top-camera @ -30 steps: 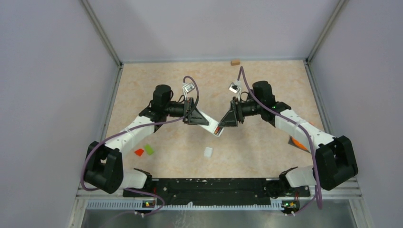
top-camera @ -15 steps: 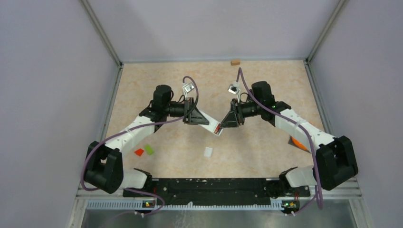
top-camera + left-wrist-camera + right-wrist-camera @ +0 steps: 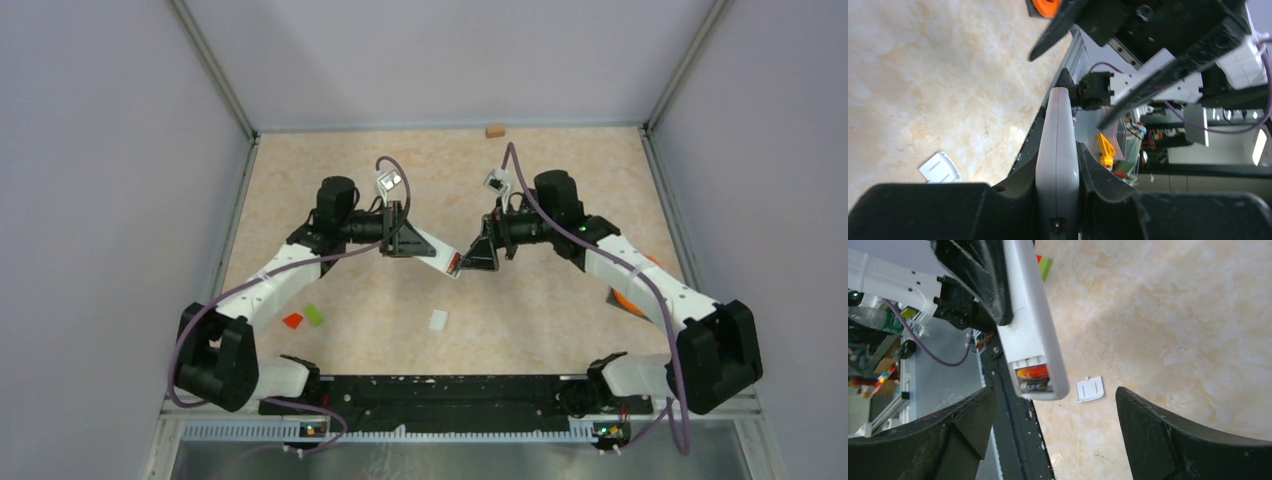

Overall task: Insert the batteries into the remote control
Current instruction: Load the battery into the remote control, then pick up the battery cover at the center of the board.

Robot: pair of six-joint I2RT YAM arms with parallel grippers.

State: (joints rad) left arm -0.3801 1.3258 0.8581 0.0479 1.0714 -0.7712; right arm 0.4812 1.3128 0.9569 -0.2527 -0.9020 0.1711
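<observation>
L gripper [image 3: 412, 243] tight on remote [image 3: 444, 260]; R gripper [image 3: 472, 260] wide open by its end w/ batteries [image 3: 1033, 378] inside.

the remote control [image 3: 1030, 315] is smooth white plastic with a soft shine. the batteries [image 3: 1033, 376] in its open end have a glossy red and dark wrap. the fingers [image 3: 1178, 440] of the right end effector [image 3: 1055, 392] are matt black plastic, a bit grainy. the counter [image 3: 1173, 315] looks like smooth pale stone with cloudy marks. the small lid [image 3: 1090, 389] is plain white plastic.
</observation>
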